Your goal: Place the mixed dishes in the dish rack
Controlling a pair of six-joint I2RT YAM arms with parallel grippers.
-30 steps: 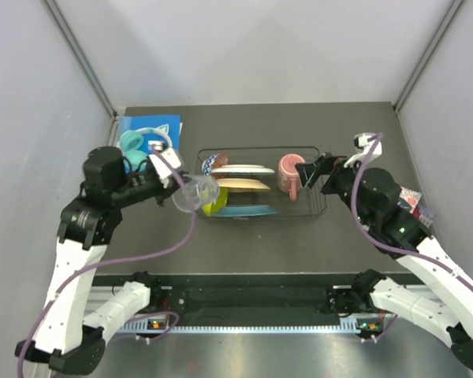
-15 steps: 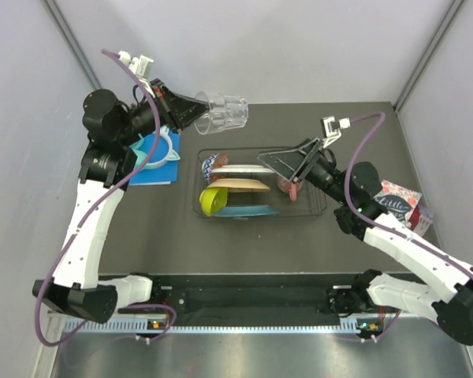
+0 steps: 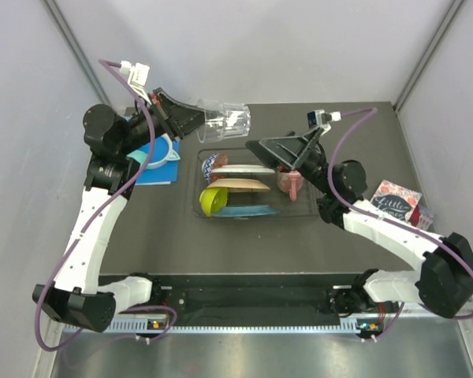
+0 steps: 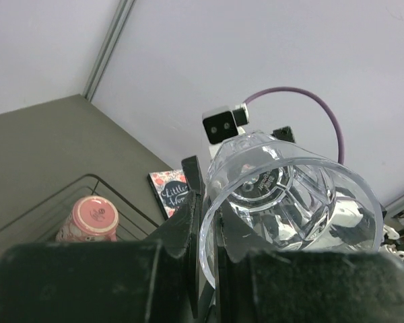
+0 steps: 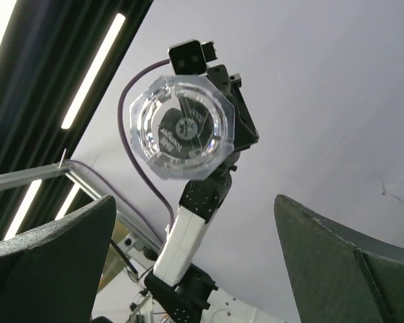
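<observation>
The rack (image 3: 303, 211) already carries three plates (image 3: 240, 169), two bowls (image 3: 213, 199) and the mug (image 3: 290, 183); only the glass (image 3: 225, 122) remains, aloft near the rack's far side, pinched by the left gripper (image 3: 195, 118); the right gripper (image 3: 266, 150) gapes wide, empty.

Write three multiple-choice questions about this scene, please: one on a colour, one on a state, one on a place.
1. What colour is the mug in the dish rack?
A. pink
B. blue
C. yellow

2. How is the right gripper?
A. shut on the mug
B. shut on the dish rack
C. open and empty

3. Where is the small clear glass?
A. in the dish rack
B. in the right gripper
C. in the left gripper, in the air

Answers: 1 A, it shows pink in the left wrist view; 2 C, its jaws stand wide with nothing between; 3 C, the fingers pinch its rim.
</observation>
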